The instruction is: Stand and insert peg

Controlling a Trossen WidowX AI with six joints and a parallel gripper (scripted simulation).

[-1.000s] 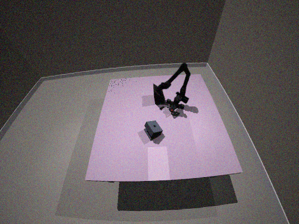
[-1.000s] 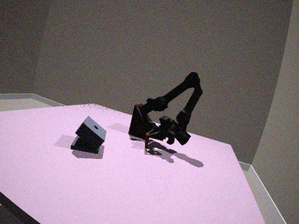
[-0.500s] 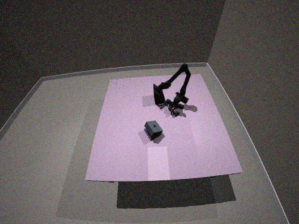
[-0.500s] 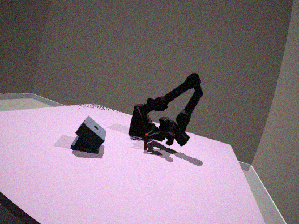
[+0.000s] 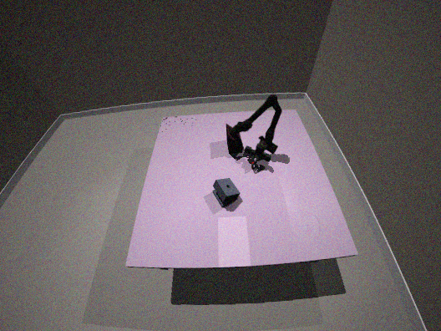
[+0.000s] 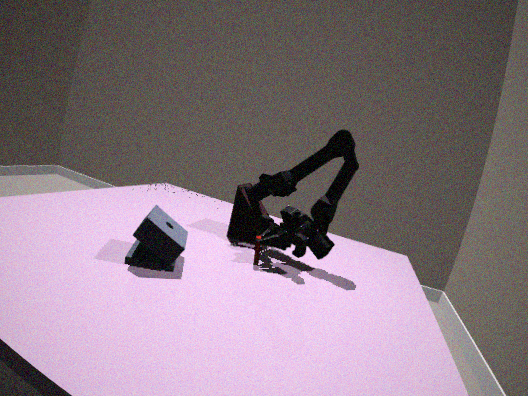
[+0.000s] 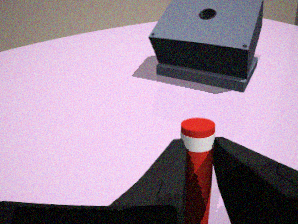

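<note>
Between two black fingertips stands one red peg (image 5: 252,162) (image 6: 257,251) (image 7: 199,175), upright in the exterior view, its one white band (image 7: 198,144) just below the red top end. One gripper (image 5: 253,163) (image 6: 259,240) (image 7: 197,148) is clenched on it near that banded end; in the wrist view one finger reaches in from eight o'clock of the peg, the other from four. Seen from outside, the gripper's body lies toward two o'clock of the peg. The lower end looks to be at or just above the table (image 5: 188,234) (image 6: 225,325) (image 7: 75,125), though it is too small there to be sure of contact.

Farther out, well apart from the peg, sits one grey sloped panel (image 5: 225,192) (image 6: 160,232) (image 7: 200,30), at nine o'clock in the exterior view, between seven and eight from the top, and at twelve in the wrist view. Its face has one round hole (image 5: 228,185) (image 6: 169,225) (image 7: 207,14), and two small dark dots show near its front corners. One black arm (image 5: 273,100) (image 6: 342,142) folds above; its dark base (image 5: 235,144) (image 6: 242,220) stands toward eleven o'clock of the peg in the exterior view.
</note>
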